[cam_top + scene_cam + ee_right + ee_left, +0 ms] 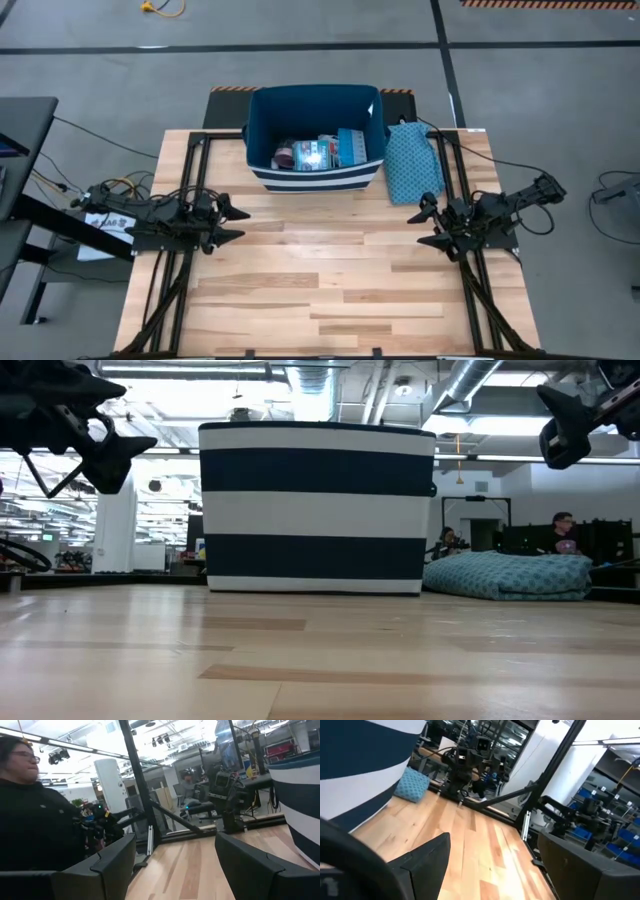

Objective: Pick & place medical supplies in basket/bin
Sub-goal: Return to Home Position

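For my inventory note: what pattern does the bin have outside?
The bin has broad navy and white stripes, clearest in low view.

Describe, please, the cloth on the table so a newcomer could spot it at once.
Start at the wooden table and find the navy, white-striped bin at its far edge. Beside the bin's right side lies the cloth: teal, dotted, the only soft thing outside it.

Bright, even overhead light washes the wooden tabletop (330, 290), leaving only faint soft shadows beneath the arms and beside the navy bin (315, 125), while ceiling lights (185, 372) blow out to white glare in the low view's upper left.
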Controlling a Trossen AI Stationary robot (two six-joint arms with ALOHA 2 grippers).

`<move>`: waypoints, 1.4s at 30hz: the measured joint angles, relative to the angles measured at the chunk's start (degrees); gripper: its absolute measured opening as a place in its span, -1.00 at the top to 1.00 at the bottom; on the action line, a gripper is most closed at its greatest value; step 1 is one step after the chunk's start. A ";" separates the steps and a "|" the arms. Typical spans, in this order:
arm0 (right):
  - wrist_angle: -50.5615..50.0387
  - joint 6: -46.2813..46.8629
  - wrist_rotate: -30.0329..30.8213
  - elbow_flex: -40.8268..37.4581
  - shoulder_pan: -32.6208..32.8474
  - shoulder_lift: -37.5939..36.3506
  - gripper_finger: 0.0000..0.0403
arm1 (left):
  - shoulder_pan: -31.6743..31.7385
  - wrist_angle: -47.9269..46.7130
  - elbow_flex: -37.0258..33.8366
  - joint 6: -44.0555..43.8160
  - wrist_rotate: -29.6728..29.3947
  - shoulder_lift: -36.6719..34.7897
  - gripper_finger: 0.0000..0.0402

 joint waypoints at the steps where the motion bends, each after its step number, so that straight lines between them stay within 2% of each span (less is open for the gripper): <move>1: 0.00 0.00 0.00 -0.02 0.00 0.00 -0.32 | 0.00 -0.03 0.00 0.41 0.06 0.00 -0.45; 42: 0.00 0.00 0.00 -0.04 0.00 0.00 -0.32 | 0.00 -0.12 -0.15 1.23 0.27 0.00 -0.45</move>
